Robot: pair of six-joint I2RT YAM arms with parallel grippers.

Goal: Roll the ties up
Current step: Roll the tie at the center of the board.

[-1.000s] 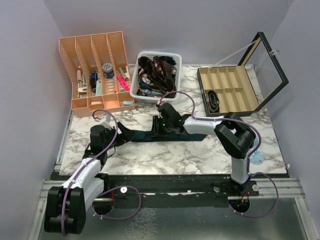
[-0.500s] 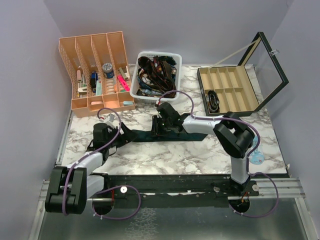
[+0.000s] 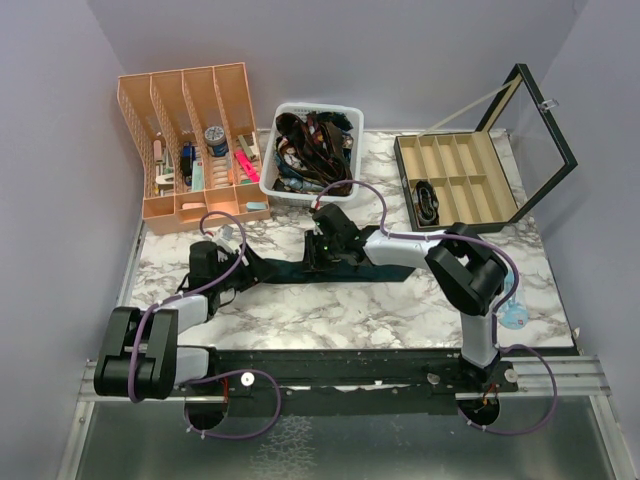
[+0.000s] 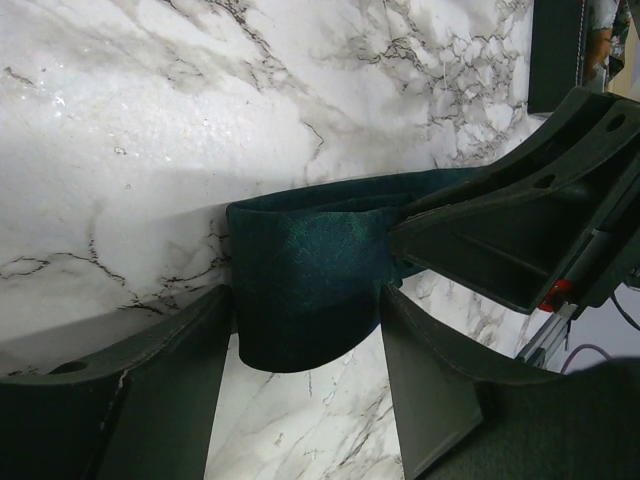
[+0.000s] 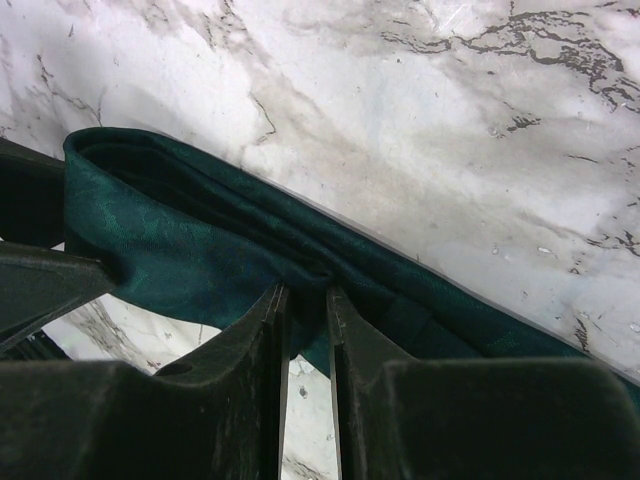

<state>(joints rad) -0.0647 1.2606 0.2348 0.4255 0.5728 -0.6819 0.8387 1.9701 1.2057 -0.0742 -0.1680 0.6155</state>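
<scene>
A dark teal tie [image 3: 285, 268] lies flat across the middle of the marble table [image 3: 350, 310]. My right gripper [image 3: 320, 250] is shut on it. In the right wrist view its fingers pinch a bunched fold of the tie [image 5: 200, 240] at the gripper [image 5: 305, 300]. My left gripper [image 3: 232, 262] is open at the tie's left end. In the left wrist view the folded-over end [image 4: 305, 285] lies between the spread fingers of that gripper [image 4: 305, 395], its edges near both fingers. The right gripper's body [image 4: 520, 230] shows just beyond it.
A white basket [image 3: 335, 110] full of tangled ties stands at the back centre. A peach desk organizer [image 3: 195, 140] is at the back left. A black compartment box [image 3: 455, 180] with its lid raised is at the back right, one dark roll [image 3: 427, 197] inside.
My left arm has lowered its open gripper around the tie's folded left end. The right gripper has stayed shut on the tie.
</scene>
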